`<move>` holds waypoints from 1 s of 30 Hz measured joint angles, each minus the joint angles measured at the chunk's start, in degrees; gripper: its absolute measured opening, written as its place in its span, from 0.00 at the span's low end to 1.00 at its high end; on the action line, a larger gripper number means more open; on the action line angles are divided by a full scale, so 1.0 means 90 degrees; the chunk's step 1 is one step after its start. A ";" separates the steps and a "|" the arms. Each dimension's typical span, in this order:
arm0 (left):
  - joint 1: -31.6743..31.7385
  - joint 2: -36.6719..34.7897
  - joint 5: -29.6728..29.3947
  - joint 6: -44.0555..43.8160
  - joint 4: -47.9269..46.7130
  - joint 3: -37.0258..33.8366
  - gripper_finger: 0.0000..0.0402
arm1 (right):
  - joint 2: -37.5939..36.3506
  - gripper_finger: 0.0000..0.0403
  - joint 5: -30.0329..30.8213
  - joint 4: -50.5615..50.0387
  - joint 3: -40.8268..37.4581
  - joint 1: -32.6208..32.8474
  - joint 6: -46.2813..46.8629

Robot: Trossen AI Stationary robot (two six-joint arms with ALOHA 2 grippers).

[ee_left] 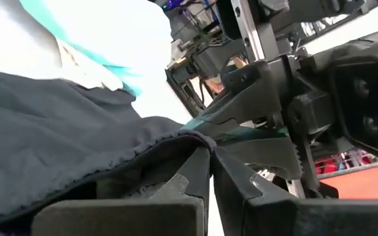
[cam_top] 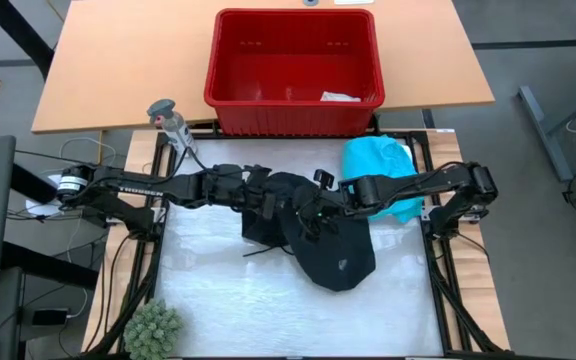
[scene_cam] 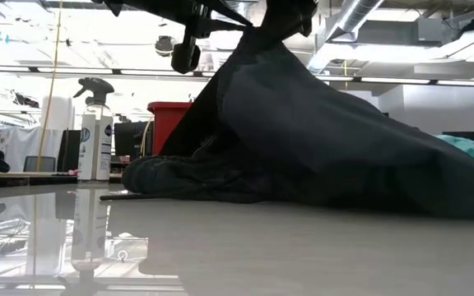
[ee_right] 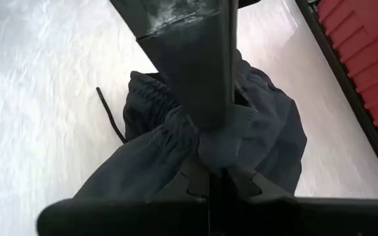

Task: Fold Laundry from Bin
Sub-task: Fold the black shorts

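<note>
A black garment (cam_top: 333, 255) is held up over the middle of the white-covered table (cam_top: 218, 310) by both arms, which meet above it from either side. The left claw (cam_top: 271, 205) is seen clamped narrow on the hemmed edge of the dark cloth, the fabric being pinched between its fingers (ee_left: 195, 172) in the left wrist view. The right claw (cam_top: 313, 212) is closed tight on a gathered, ribbed part of the same garment, as shown in the right wrist view, where the cloth (ee_right: 176, 147) hangs down from the fingers (ee_right: 195, 78) towards the table and a thin drawstring (ee_right: 110, 118) trails on the surface. In the low view the garment (scene_cam: 319, 140) is lifted like a tent, its lower edge lying bunched on the table. A turquoise shirt (cam_top: 380, 170) lies at the right side of the table, just beside the right arm. The red bin (cam_top: 293, 70) stands on the wooden table beyond, with a small pale piece (cam_top: 340, 97) inside it. A spray bottle (cam_top: 171, 122) stands near the bin's left corner, and a small green plant (cam_top: 153, 330) is seen at the near left edge.
</note>
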 joint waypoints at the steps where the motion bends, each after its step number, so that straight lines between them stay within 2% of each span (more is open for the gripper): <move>1: 0.0002 0.0000 0.0002 0.0095 -0.0002 0.0000 0.00 | 0.0000 0.08 0.0001 -0.0008 0.0000 0.0000 -0.0002; 8: 0.0073 -0.0090 -0.0033 0.1585 -0.0555 0.0008 0.05 | -0.0038 0.08 0.0071 -0.0253 -0.0002 0.0036 -0.0019; 11: 0.0197 -0.0210 -0.0040 0.2251 -0.1247 0.0008 0.12 | -0.0114 0.08 0.0261 -0.0501 -0.0002 0.0073 0.0002; 16: 0.0325 -0.0644 0.0343 0.3429 -0.2699 0.0010 0.26 | -0.0279 0.08 0.0478 -0.0915 -0.0002 0.0070 0.0192; 18: 0.0220 -0.0750 0.0136 0.3805 -0.3383 -0.0028 0.32 | -0.0341 0.08 0.0517 -0.0914 -0.0002 0.0058 0.0192; 20: 0.0058 -0.0753 -0.0191 0.3862 -0.3757 -0.0212 0.36 | -0.0434 0.08 0.0540 -0.0894 -0.0002 0.0035 0.0184; 22: -0.0112 -0.0742 -0.0261 0.3650 -0.3697 -0.0545 0.40 | -0.0470 0.08 0.0565 -0.0830 -0.0002 0.0007 0.0170; 25: -0.0351 -0.0713 -0.0364 0.3237 -0.3179 -0.1095 0.45 | -0.0536 0.08 0.0658 -0.0818 -0.0002 -0.0023 0.0061; 30: -0.0550 -0.0706 -0.0999 0.3042 -0.2477 -0.1814 0.48 | -0.0607 0.08 0.0680 -0.0767 -0.0002 -0.0032 -0.0024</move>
